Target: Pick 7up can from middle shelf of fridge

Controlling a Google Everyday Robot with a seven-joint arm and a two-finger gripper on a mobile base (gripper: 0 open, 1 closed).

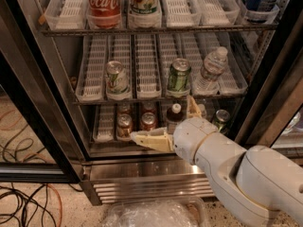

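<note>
The fridge [142,171] fills my view, its top and sides cut off. My white arm [246,174] comes in from below and right of the middle shelf [147,65] and hides part of the rack beneath it. My gripper [162,118] sits just under the middle shelf's front edge, fingers spread wide apart and holding nothing. The 7up can [117,77] stands upright on the middle shelf, left of centre, its label hard to read. A darker green can [178,74] stands on the middle shelf, right of centre.
</note>
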